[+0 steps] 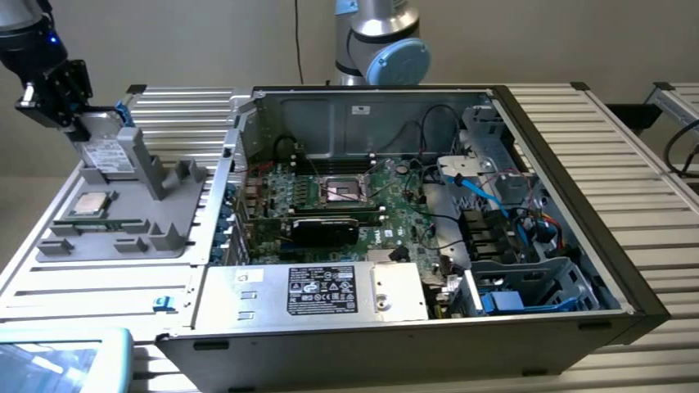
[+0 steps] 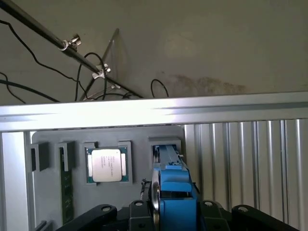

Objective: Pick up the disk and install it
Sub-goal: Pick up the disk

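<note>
The disk (image 1: 110, 154) stands on edge in a slot of the grey holder tray (image 1: 164, 237) at the exterior view's left; its silver face with the white label and its blue bracket both show. My black gripper (image 1: 85, 124) has come down over the disk's top edge. In the wrist view the bracket's blue edge (image 2: 175, 190) sits tight between my gripper's (image 2: 175, 209) black jaws, which are shut on it. The disk's lower end still rests in the holder slot (image 2: 166, 147).
A square processor chip (image 1: 87, 205) (image 2: 107, 164) lies on the tray beside the disk. The opened computer case (image 1: 568, 205) fills the middle, with the motherboard (image 1: 339, 196), a silver power supply box (image 1: 317, 291) and a drive cage (image 1: 535, 286) at its near right corner. The arm's base (image 1: 377, 49) stands behind the case.
</note>
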Controlling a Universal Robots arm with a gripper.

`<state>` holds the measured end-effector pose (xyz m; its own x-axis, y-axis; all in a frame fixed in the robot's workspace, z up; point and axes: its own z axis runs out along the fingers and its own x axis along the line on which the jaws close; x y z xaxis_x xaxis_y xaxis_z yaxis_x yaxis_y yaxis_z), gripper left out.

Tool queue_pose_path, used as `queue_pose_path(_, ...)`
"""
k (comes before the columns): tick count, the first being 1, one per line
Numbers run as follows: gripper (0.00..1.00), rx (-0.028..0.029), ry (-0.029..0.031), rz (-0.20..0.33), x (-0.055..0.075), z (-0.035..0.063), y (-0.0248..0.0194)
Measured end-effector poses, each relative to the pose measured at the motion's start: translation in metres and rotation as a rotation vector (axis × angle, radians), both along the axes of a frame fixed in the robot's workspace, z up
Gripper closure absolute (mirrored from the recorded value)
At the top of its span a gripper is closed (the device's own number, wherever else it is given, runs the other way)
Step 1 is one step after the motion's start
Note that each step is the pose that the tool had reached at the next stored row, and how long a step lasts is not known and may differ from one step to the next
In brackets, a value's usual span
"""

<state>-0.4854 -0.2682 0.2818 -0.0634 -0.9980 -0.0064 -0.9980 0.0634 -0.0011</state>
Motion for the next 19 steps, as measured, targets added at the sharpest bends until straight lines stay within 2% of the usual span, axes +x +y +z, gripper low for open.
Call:
queue_pose_path(4,0.63,0.0000,-0.0091,0.000,0.000,0.0112,0.0001)
queue_pose_path(7,0.63,0.0000,-0.0137,0.000,0.000,0.0210,0.0003)
queue_pose_path(19,0.63,-0.0024,-0.0144,0.000,0.000,0.0741,0.0003)
